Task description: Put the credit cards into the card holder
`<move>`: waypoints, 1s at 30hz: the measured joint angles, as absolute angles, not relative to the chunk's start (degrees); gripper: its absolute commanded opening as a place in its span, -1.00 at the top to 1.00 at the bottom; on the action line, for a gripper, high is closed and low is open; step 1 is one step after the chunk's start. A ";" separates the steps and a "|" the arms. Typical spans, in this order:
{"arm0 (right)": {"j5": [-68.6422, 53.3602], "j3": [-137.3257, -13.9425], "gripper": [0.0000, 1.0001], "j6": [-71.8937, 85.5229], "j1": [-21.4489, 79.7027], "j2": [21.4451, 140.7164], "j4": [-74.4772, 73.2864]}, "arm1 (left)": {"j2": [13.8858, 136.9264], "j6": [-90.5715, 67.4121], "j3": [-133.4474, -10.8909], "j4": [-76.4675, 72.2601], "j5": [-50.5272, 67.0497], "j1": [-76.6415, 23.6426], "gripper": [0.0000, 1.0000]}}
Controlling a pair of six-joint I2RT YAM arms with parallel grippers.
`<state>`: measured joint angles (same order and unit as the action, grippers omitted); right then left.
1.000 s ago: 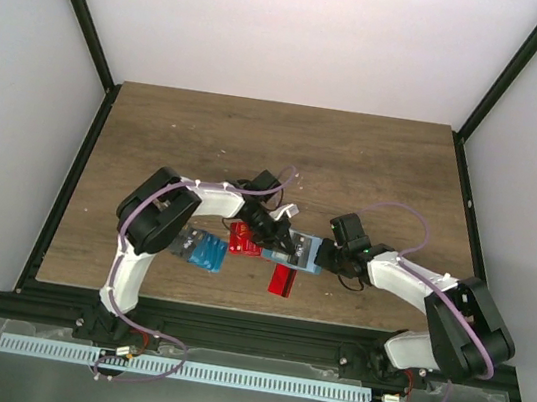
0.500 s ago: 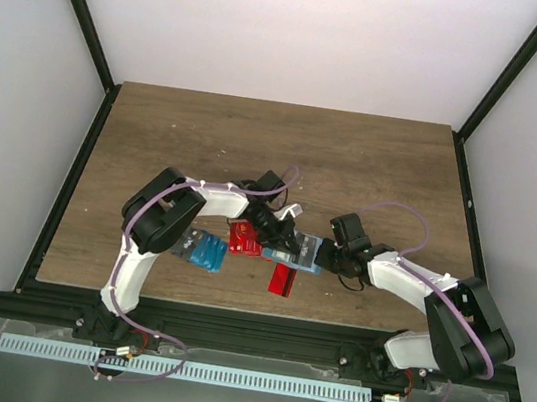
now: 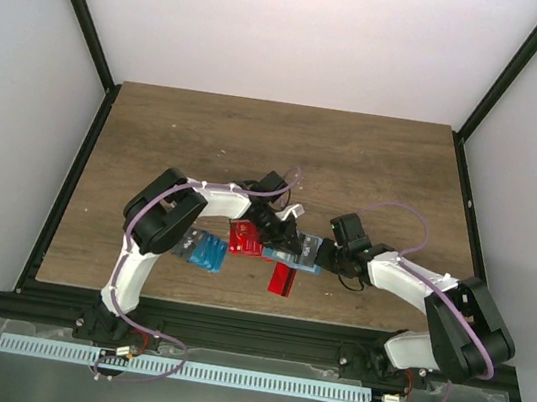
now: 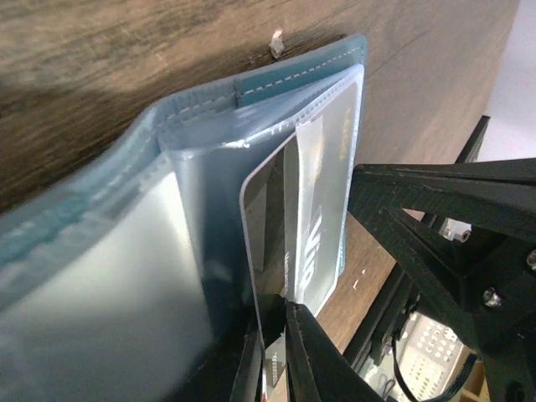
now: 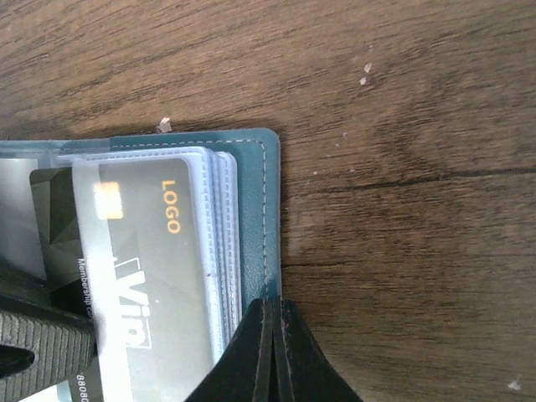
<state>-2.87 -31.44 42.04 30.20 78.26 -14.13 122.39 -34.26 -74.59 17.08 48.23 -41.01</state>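
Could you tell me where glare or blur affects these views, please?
Left wrist: near clear sleeves of the card holder are blurred and washed out; its stitched edge is sharper. Right wrist: sharp, though glare streaks the dark card. Top external: evenly lit.

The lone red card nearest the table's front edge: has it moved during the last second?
No. The red card lies at the same spot and the same tilt, just as far from the table's front edge as before.

Matt card holder (image 5: 251, 209), glossy sleeves (image 5: 216, 243), wooden table (image 5: 402, 167)
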 measured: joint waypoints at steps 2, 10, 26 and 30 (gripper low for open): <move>-2.85 -31.44 0.99 42.02 30.20 78.17 -14.22 | 121.97 -34.22 -74.56 17.30 47.05 -41.43 0.50; -2.81 -31.44 0.99 42.00 30.20 78.04 -14.55 | 118.26 -34.17 -72.88 17.58 42.41 -42.70 0.09; -2.85 -33.76 0.98 40.38 30.24 77.28 -16.34 | 110.30 -30.61 -71.64 22.13 32.21 -42.70 0.31; -2.87 -35.53 0.90 39.16 30.24 74.11 -17.65 | 109.43 -28.77 -71.50 22.41 30.79 -42.94 0.54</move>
<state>-2.87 -35.53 39.16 30.24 74.11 -17.65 109.43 -28.77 -71.50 22.41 30.79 -42.94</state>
